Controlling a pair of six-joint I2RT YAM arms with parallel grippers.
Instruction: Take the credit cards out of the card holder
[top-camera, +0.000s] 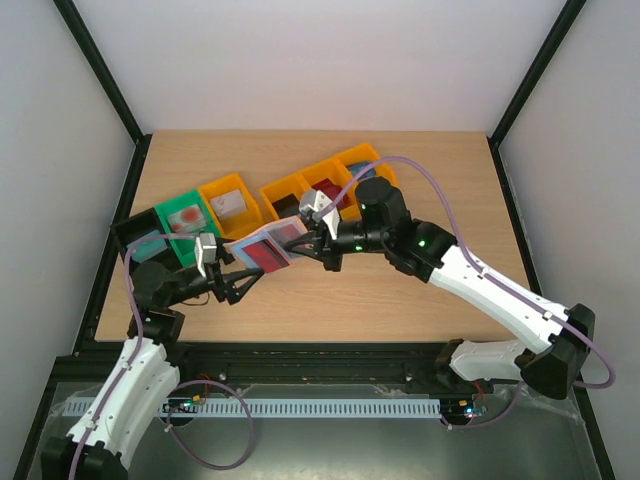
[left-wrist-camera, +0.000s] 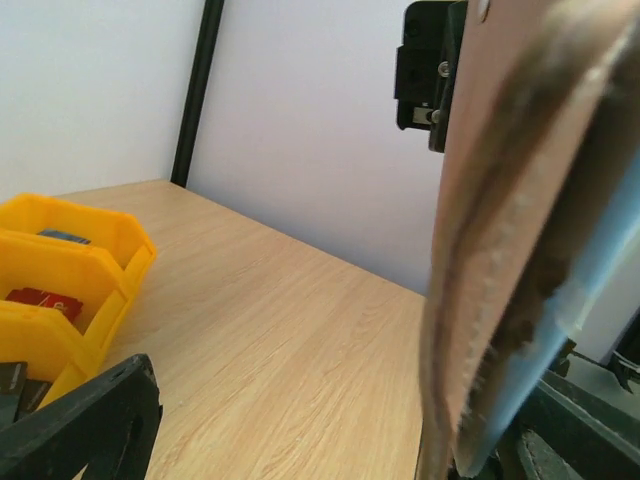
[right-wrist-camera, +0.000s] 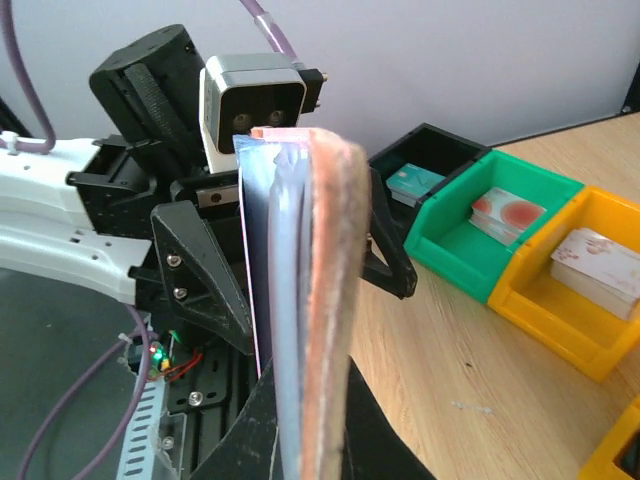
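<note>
1. From above, my right tool (top-camera: 305, 243) is clamped shut on one end of the card holder (top-camera: 270, 240). It carries the holder in the air over the desk (top-camera: 380, 300), just in front of the row of bins. My left tool (top-camera: 243, 272) meets the holder's other end with its jaws spread wide. Behind stand a black bin (top-camera: 125, 228), a green bin (top-camera: 175, 200) and a yellow bin (top-camera: 222, 182). Three more yellow bins (top-camera: 280, 183) follow to the right.

2. In the left wrist view, the card holder (left-wrist-camera: 500, 250) stands edge-on at the right, its tan outside facing left and the light blue lining facing right. My left tool's fingers (left-wrist-camera: 90, 420) show at the bottom corners, far apart and gripping nothing. The holder is close to the right-hand one, but I cannot tell whether they touch. At the left, yellow bins (left-wrist-camera: 100, 240) hold cards.

3. In the right wrist view, the card holder (right-wrist-camera: 310, 300) rises upright from between my right tool's closed fingers. Its tan cover is on the right, its blue lining on the left. My left tool's fingers (right-wrist-camera: 200, 290) stand one on each side of it, spread wide. At the right, the black bin (right-wrist-camera: 440, 145), green bin (right-wrist-camera: 530, 180) and yellow bin (right-wrist-camera: 545, 290) each hold cards (right-wrist-camera: 505, 210).
</note>
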